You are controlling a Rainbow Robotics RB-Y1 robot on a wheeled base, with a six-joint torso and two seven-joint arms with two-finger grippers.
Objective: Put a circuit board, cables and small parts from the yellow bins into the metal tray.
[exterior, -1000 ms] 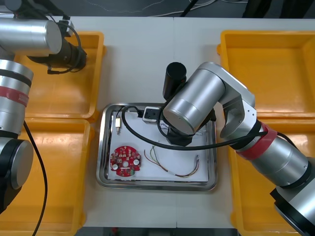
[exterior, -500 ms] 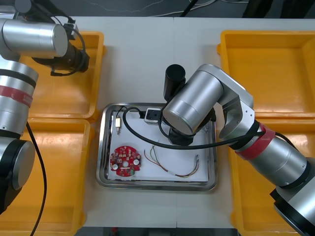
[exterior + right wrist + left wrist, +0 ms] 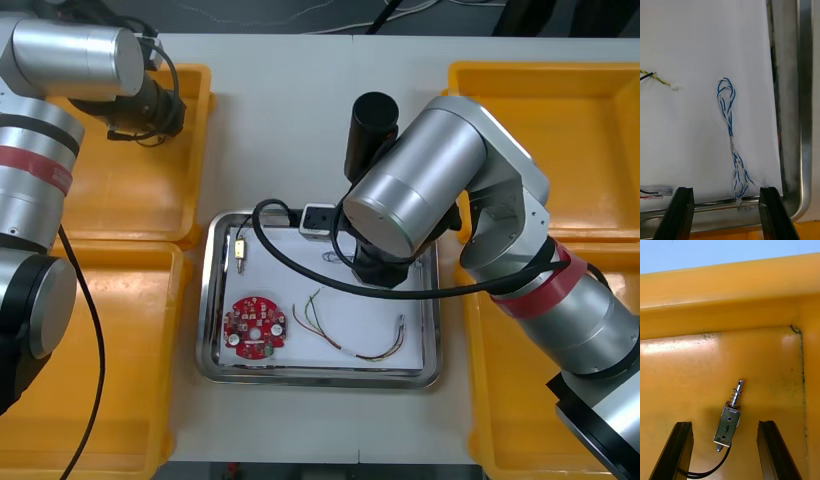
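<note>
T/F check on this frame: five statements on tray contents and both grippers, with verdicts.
1. The red circuit board lies in the metal tray. True.
2. The right gripper is shut on the blue and white cable. False: its fingers stand open, and the cable lies loose on the tray floor, its near end between them.
3. The left gripper hangs over a small metal part in a yellow bin. True.
4. The left gripper grips that part. False: it is open, and the part lies on the bin floor between the fingers.
5. The red and yellow cable sits in a bin. False: the red and yellow cable lies in the tray, beside the board.
</note>
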